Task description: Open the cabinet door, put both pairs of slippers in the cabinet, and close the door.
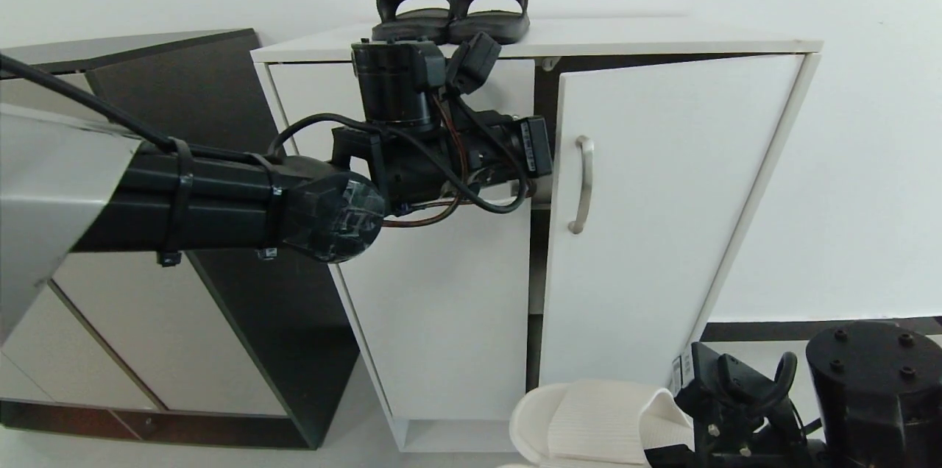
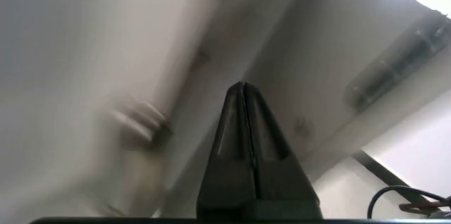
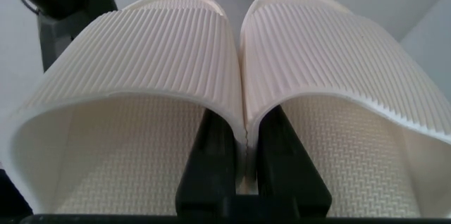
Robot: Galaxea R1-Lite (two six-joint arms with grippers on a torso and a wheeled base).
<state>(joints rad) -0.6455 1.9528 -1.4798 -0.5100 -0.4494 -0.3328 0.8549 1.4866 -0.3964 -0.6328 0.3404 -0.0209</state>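
Left gripper (image 2: 243, 89), fingers pressed together on nothing, is hovering at the gap beside the ajar right cabinet door (image 1: 647, 232). I am holding the white slippers (image 3: 232, 76) pinched by their adjoining straps in the right gripper (image 3: 245, 171), low before the cabinet (image 1: 736, 37); the black slippers (image 1: 450, 8) are sitting on its top. Risk, as I judge it: the closed fingers sliding off the door edge, leaving it barely open. The wrist is hiding any fingertip contact, and the door is screening the interior.

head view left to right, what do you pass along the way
dark cabinet → black slippers on the white cabinet's top → door handle. The white slippers are left out, since they lie low down, straight below the handle.
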